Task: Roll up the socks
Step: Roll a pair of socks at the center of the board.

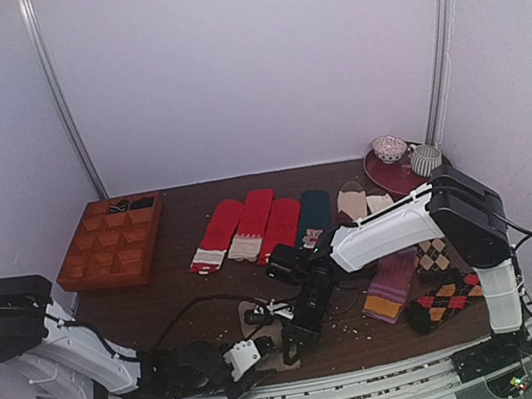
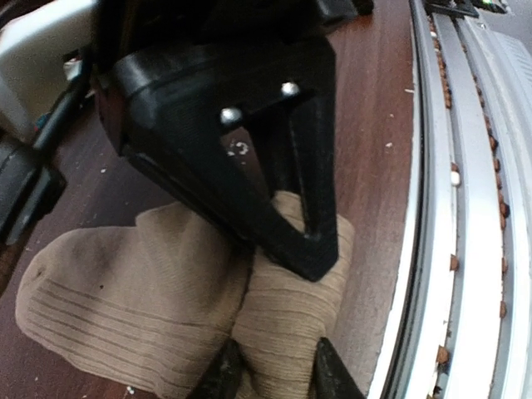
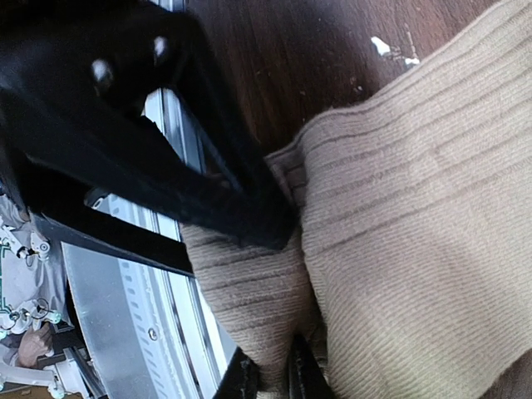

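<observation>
Gripping socks [image 2: 125, 307]: likely light, limp knit; take bunched near edge. Left tool [image 2: 274, 378] clamps fold; right tool [image 3: 273, 378] pinches fabric tight.

Soft, even light falls from overhead; my table [image 1: 194, 256] stays dark against pale, washed-out walls [image 1: 254, 60]. In my wrist views the socks [image 3: 399, 208] are brightly lit and sharp, close black parts blur into shadow, and the metal rail [image 2: 465, 208] glares white.
</observation>
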Available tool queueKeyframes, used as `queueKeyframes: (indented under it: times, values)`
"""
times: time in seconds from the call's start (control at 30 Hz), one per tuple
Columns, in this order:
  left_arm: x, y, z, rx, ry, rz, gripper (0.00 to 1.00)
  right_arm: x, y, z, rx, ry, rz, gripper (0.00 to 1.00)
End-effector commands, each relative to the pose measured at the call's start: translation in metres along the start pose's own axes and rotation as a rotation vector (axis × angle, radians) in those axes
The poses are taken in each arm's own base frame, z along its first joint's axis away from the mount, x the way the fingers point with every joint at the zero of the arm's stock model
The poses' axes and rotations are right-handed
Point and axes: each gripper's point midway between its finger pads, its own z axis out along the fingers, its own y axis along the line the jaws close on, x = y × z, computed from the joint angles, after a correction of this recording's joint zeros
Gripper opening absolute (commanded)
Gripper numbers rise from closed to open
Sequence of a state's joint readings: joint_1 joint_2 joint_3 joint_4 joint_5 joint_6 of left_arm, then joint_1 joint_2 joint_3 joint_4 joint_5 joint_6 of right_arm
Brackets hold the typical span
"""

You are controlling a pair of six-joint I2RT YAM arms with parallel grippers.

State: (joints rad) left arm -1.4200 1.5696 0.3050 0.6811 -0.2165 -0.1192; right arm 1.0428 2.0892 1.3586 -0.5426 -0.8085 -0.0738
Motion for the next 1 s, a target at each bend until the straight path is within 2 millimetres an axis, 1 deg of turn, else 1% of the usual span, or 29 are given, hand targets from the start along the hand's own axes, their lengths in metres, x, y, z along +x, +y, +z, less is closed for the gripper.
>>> queueKeyframes:
  times: [0.0,0.07,0.1,0.17,0.23,0.3,0.37,0.43,0.47,0.53,0.6,0.67,0.73,0.83,0.87,0.9,0.93,0.97]
  values:
    - [-0.012,-0.014,0.010,0.062,-0.034,-0.037,0.18,0.060,-0.039,0.021,0.112,0.184,0.167,0.05]
    - [-0.008,-0.019,0.013,0.088,-0.027,-0.054,0.03,0.059,-0.039,0.022,0.107,0.179,0.170,0.05]
    - [-0.006,-0.020,0.013,0.094,-0.020,-0.065,0.00,0.058,-0.039,0.023,0.105,0.174,0.170,0.06]
    - [0.001,-0.019,0.013,0.090,0.011,-0.101,0.00,0.054,-0.040,0.022,0.107,0.155,0.168,0.13]
    - [0.009,-0.017,0.008,0.089,0.030,-0.167,0.00,0.045,-0.039,0.020,0.111,0.114,0.156,0.19]
    - [0.025,-0.013,-0.001,0.080,0.064,-0.259,0.00,0.032,-0.038,0.015,0.125,0.048,0.125,0.25]
    - [0.040,-0.011,-0.009,0.076,0.102,-0.354,0.00,0.013,-0.035,0.000,0.138,-0.063,0.084,0.27]
    - [0.051,-0.009,-0.017,0.074,0.131,-0.442,0.00,-0.006,-0.034,-0.020,0.170,-0.208,0.038,0.29]
    - [0.060,-0.010,-0.022,0.080,0.157,-0.478,0.00,-0.015,-0.033,-0.031,0.198,-0.289,-0.004,0.30]
    - [0.068,-0.011,-0.026,0.087,0.194,-0.534,0.00,-0.030,-0.020,-0.057,0.240,-0.443,-0.111,0.32]
    - [0.075,-0.013,-0.027,0.098,0.239,-0.579,0.00,-0.037,-0.006,-0.079,0.302,-0.586,-0.243,0.38]
    - [0.081,-0.015,-0.027,0.119,0.269,-0.615,0.00,-0.037,0.010,-0.093,0.378,-0.677,-0.432,0.43]
    - [0.089,-0.015,-0.027,0.130,0.302,-0.664,0.00,-0.030,0.020,-0.091,0.448,-0.694,-0.607,0.46]
    - [0.103,-0.016,-0.028,0.137,0.354,-0.720,0.00,-0.017,0.029,-0.075,0.576,-0.644,-0.812,0.48]
    - [0.107,-0.018,-0.028,0.144,0.368,-0.733,0.00,-0.016,0.032,-0.069,0.626,-0.623,-0.869,0.49]
    - [0.111,-0.020,-0.028,0.149,0.383,-0.744,0.00,-0.016,0.029,-0.066,0.662,-0.600,-0.903,0.49]
    - [0.112,-0.022,-0.028,0.159,0.393,-0.751,0.00,-0.015,0.031,-0.057,0.674,-0.572,-0.939,0.50]
    - [0.114,-0.024,-0.027,0.168,0.402,-0.754,0.00,-0.014,0.029,-0.048,0.686,-0.530,-0.972,0.50]
